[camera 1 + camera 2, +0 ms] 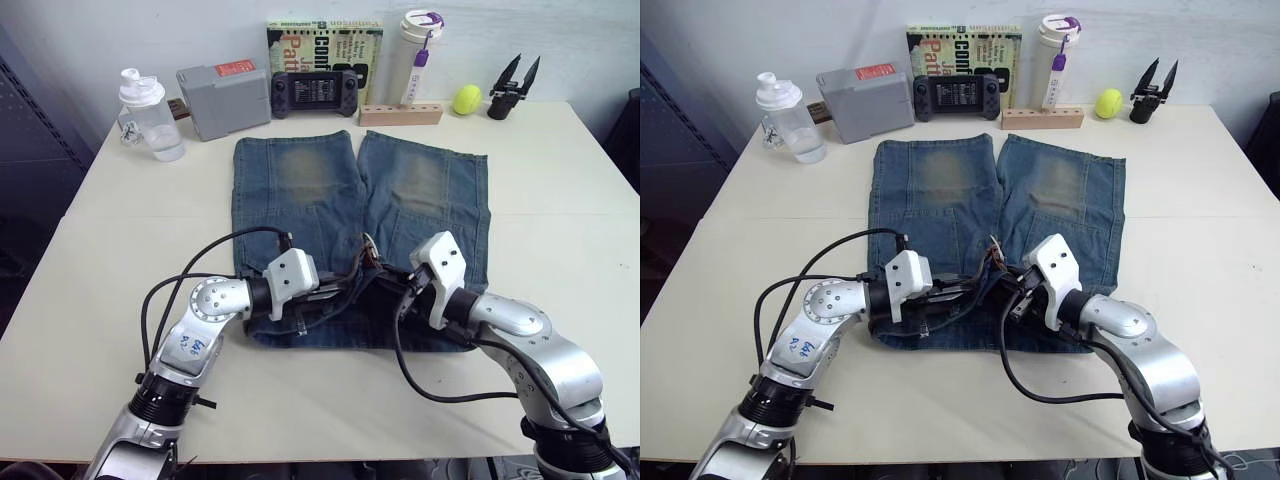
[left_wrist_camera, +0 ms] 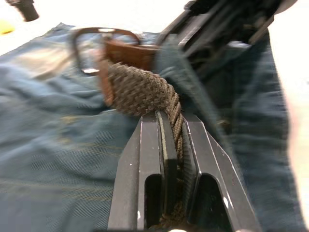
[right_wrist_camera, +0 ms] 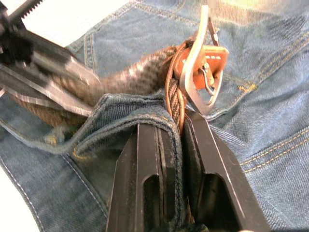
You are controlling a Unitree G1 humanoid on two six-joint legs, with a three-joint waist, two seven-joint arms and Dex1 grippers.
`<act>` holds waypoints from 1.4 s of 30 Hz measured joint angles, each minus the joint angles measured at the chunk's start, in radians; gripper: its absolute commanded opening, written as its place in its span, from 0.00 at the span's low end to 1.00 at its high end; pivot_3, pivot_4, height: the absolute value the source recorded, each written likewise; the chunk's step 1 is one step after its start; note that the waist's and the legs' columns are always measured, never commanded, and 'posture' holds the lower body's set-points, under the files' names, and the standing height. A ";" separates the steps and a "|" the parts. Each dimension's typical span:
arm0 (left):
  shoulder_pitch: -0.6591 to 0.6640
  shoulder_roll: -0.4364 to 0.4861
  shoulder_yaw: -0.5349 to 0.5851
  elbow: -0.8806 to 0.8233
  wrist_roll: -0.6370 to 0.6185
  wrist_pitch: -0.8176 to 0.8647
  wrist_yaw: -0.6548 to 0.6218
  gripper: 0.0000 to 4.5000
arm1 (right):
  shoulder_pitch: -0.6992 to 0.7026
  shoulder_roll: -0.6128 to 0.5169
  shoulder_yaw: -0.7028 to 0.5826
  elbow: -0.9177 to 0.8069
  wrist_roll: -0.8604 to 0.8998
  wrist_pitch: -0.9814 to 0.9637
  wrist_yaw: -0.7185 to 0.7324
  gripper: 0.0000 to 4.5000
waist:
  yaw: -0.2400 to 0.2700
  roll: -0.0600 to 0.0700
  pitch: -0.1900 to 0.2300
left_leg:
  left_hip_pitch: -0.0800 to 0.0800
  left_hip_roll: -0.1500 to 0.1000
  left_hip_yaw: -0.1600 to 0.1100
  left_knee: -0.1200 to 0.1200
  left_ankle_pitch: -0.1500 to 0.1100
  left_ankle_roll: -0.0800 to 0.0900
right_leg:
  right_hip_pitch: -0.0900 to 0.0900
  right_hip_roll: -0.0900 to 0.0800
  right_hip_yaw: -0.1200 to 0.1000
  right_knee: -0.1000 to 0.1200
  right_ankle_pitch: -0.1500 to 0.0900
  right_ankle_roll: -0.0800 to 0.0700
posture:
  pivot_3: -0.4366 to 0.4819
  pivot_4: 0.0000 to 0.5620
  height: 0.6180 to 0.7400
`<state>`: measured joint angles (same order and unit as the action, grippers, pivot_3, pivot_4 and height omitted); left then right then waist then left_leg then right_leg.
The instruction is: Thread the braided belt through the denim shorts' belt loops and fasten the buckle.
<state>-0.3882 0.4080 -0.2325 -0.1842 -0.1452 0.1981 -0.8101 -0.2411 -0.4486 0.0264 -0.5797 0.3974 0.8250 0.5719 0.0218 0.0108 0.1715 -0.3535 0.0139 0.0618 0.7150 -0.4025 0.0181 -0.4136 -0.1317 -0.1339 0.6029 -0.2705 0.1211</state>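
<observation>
a: where's your braided belt (image 2: 145,92)?

b: at the waistband of the denim shorts (image 1: 300,190). your left gripper (image 2: 169,130) clenches its braid; your right gripper (image 3: 181,128) pinches belt and denim, beside the buckle (image 3: 198,63).

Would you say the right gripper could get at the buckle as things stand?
Probably yes: the buckle stands uncovered just beyond the right gripper, though that gripper is shut on the braided belt and a denim fold, so it must release first.

The denim shorts (image 1: 360,215) lie flat on the table (image 1: 560,230), legs pointing toward the far wall. Over the waistband, the left gripper (image 1: 335,290) and right gripper (image 1: 392,285) meet at the braided belt (image 1: 368,262).
</observation>
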 measured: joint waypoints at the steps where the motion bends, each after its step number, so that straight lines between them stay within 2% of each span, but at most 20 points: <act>1: 0.000 0.006 0.002 0.001 0.002 0.000 0.001 0.00 | 0.000 0.000 0.000 0.000 0.000 0.000 0.000 0.00 | 0.000 0.000 0.000 | 0.000 0.000 0.000 0.000 0.000 0.000 | 0.000 0.000 0.000 0.000 0.000 0.000 | 0.48 0.27 0.88; 8: 0.012 0.048 0.082 0.003 0.031 0.009 0.062 0.00 | -0.003 0.008 -0.050 0.008 0.052 -0.001 0.011 0.00 | 0.000 0.000 0.000 | 0.000 0.000 0.000 0.000 0.000 0.000 | 0.000 0.000 0.000 0.000 0.000 0.000 | 0.48 0.27 0.88; 21: 0.086 0.042 0.141 -0.022 0.031 -0.021 0.142 0.00 | -0.022 -0.002 -0.079 0.078 0.119 -0.017 0.043 0.00 | 0.000 0.000 0.000 | 0.000 0.000 0.000 0.000 0.000 0.000 | 0.000 0.000 0.000 0.000 0.000 0.000 | 0.48 0.27 0.88; 28: 0.163 0.045 0.166 -0.099 -0.019 -0.059 0.116 0.00 | -0.025 -0.007 -0.079 0.102 0.124 -0.017 0.035 0.00 | 0.000 0.000 0.000 | 0.000 0.000 0.000 0.000 0.000 0.000 | 0.000 -0.001 0.000 0.001 0.000 0.000 | 0.48 0.27 0.88; 42: 0.160 0.063 0.167 -0.108 -0.006 -0.048 0.130 0.00 | -0.046 -0.007 -0.074 0.138 0.124 -0.017 0.024 0.00 | 0.001 0.000 0.000 | 0.000 0.000 0.000 0.000 0.000 0.000 | 0.000 -0.001 0.000 0.001 0.000 0.000 | 0.48 0.27 0.88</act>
<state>-0.2278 0.4706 -0.0656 -0.2922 -0.1510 0.1500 -0.6798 -0.2871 -0.4553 -0.0473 -0.4415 0.5214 0.8076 0.5962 0.0224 0.0108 0.1715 -0.3534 0.0138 0.0617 0.7151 -0.4025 0.0181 -0.4136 -0.1324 -0.1337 0.6035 -0.2704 0.1211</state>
